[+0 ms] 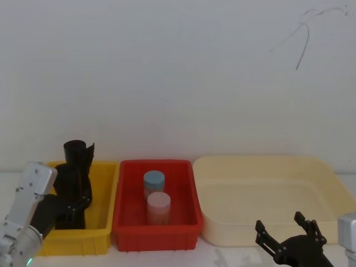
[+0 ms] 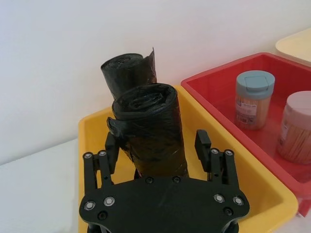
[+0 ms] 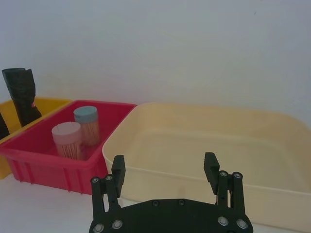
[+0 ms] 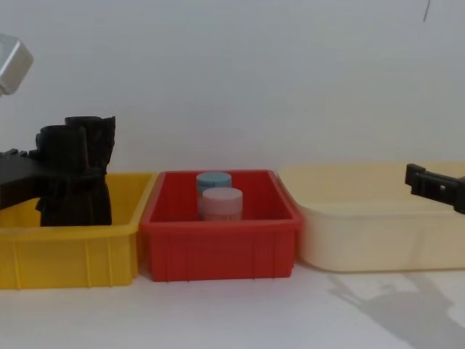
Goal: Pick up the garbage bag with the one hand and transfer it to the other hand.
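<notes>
In the head view, three containers stand in a row on the white counter (image 4: 232, 313) against a pale wall: a yellow bin (image 1: 105, 167) at 8 o'clock, a red bin (image 1: 156, 235) at 6 o'clock and a wide cream tray (image 1: 267, 161) at 4 o'clock. The garbage bag (image 2: 150, 131), a thick black roll of crinkled glossy plastic, stands upright inside the yellow bin, with its upper part rising well above the rim. A slimmer black roll (image 2: 129, 70) with a ragged flared top stands just beside it in the same bin, at its 12 o'clock, toward the wall. The left end effector (image 2: 156, 141) reaches in from 8 o'clock of the head view and is spread around the garbage bag. Its fingers (image 2: 201, 144) straddle the roll at about mid-height, one close against the plastic and the other with a small gap showing, so the roll is not yet pinched. The red bin holds a blue-lidded jar (image 1: 154, 181) and, just in front of it at its 6 o'clock, a pink-lidded jar (image 1: 158, 207). The right end effector (image 3: 164, 162) hovers at 5 o'clock of the head view, in front of the cream tray's near wall, spread wide and holding nothing, well apart from the garbage bag.
</notes>
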